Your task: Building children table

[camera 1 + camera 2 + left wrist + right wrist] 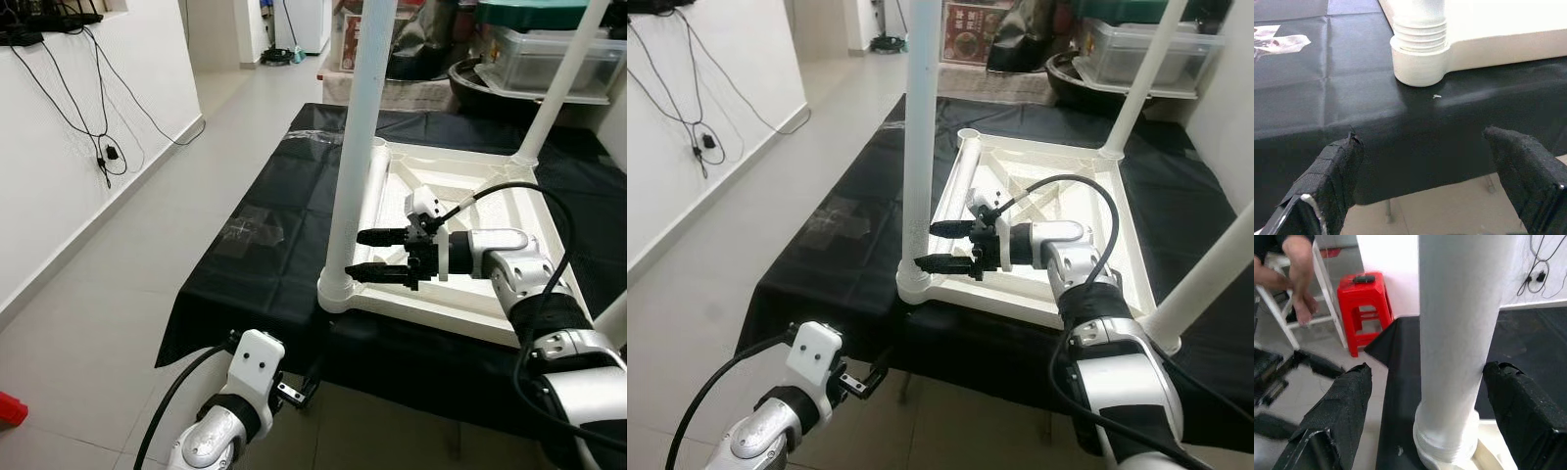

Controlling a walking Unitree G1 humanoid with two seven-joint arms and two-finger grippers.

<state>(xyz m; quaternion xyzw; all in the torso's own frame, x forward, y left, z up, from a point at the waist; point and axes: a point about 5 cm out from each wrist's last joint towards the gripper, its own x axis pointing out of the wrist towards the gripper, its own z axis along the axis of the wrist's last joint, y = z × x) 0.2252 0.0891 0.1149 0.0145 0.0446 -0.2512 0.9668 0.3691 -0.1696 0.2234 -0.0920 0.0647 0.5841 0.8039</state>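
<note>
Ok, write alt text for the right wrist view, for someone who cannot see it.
A thick white table leg stands upright between the open black fingers of the right gripper, screwed into a corner socket of the white tabletop. Behind it are a black cloth, a red stool, and a seated person's bare legs.

The two eye views look from the head forward and down at the white leg [355, 147] — same scene. The right wrist view looks very near at this leg, toward a red stool [1365, 303]; the left wrist view faces its base from above the table [1312, 98] edge.
</note>
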